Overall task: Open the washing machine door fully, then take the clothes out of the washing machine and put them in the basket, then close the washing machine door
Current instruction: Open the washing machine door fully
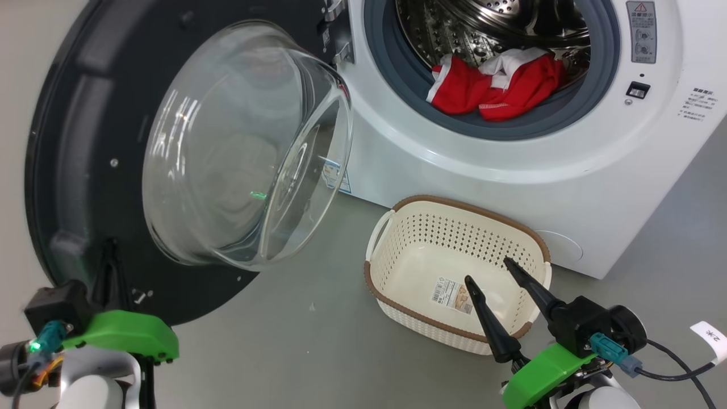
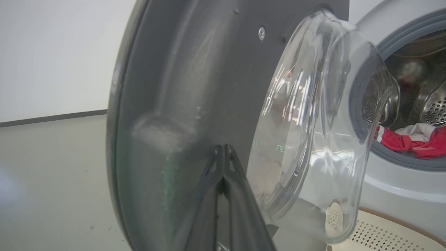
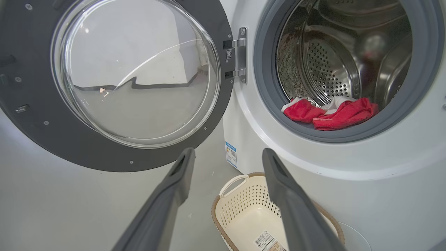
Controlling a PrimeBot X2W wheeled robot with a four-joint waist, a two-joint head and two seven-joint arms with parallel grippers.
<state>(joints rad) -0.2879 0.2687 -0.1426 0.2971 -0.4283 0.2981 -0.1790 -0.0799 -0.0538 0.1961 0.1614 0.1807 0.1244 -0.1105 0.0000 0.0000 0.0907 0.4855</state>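
Clothes (image 1: 511, 85) lie heaped at the mouth of the washing machine (image 1: 483, 165), up and well beyond the right tool (image 1: 488, 270), whose fingers (image 1: 488, 318) stand wide apart over the basket (image 1: 397, 250). The left tool (image 1: 111, 267), pinched shut on nothing, points at the inner face of the washing machine door (image 1: 74, 130) just ahead of it. A reach may pinch only one fold, or snag the grey gasket (image 1: 539, 126), so a garment could drop outside the basket.

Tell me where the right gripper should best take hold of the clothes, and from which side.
Likely the bunched red fold at the front of the clothes, resting on the gasket. Come from the front through the open mouth; the drum walls off other sides.
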